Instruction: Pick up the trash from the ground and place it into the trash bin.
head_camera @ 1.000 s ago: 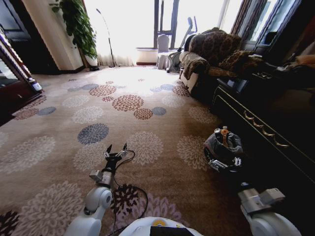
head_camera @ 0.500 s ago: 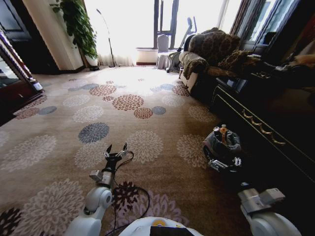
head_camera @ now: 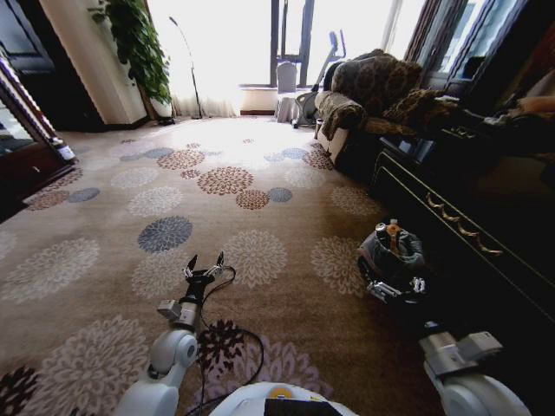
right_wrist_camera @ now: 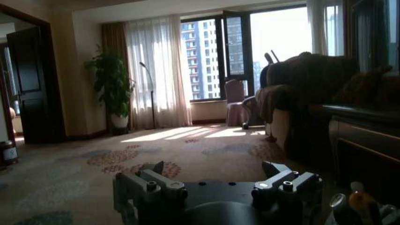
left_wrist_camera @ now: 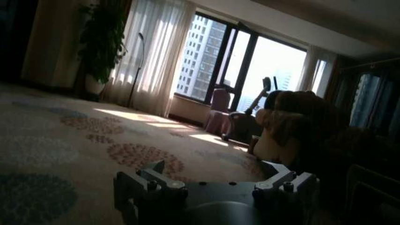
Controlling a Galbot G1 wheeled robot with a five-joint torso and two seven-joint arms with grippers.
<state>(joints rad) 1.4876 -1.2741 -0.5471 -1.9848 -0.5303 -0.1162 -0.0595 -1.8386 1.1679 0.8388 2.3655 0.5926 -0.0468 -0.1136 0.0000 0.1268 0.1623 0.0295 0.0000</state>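
The trash bin (head_camera: 392,258) stands on the floor at the right of the scene, close against the front of a long dark cabinet (head_camera: 468,234) with gold handles. It is a small round dark bucket lined with a crinkled grey-white plastic bag. Trash already pokes up out of it: an orange bottle (head_camera: 395,232) stands upright at the far side of the rim, with a pale rounded cap just to its left. In the right wrist view the bottle's orange body (right_wrist_camera: 358,199) shows near the cabinet's foot.

The right gripper (head_camera: 395,290) hangs low just on the near side of the bin, touching or almost touching its rim; its metal fingers look spread wide, but whether they hold anything I cannot tell. The right arm's grey forearm comes in from the near right corner.

The left gripper (head_camera: 205,264) is held out over the patterned carpet (head_camera: 260,208), well to the left of the bin. Its two dark fingers (head_camera: 192,263) stand apart in a V, with nothing between them. A black cable (head_camera: 238,334) loops on the carpet beside the left arm.

Farther off, a sofa under a dark patterned throw (head_camera: 375,91) sits past the cabinet, and a tall potted plant (head_camera: 137,43) stands in the far left corner beside bright curtained windows (head_camera: 230,43).
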